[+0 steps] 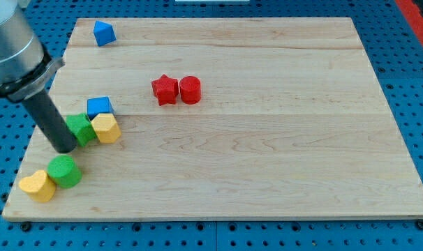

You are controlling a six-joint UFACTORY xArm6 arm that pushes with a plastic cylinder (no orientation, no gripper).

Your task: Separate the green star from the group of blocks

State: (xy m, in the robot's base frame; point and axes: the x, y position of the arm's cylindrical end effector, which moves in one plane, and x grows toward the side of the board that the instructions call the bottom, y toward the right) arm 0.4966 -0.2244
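Just my tip [65,149] touching green star [81,129]

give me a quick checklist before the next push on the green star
1. My tip at the green star-shaped block: ok, on its left side as viewed.
2. Star free of neighbours: not ok; the yellow block touches its right side and the blue block sits just above.
3. Contact between tip and star: cannot tell.
4. Green round block and second yellow block clear of the tip: ok, below it.
5. Red star and red cylinder: ok, far off.
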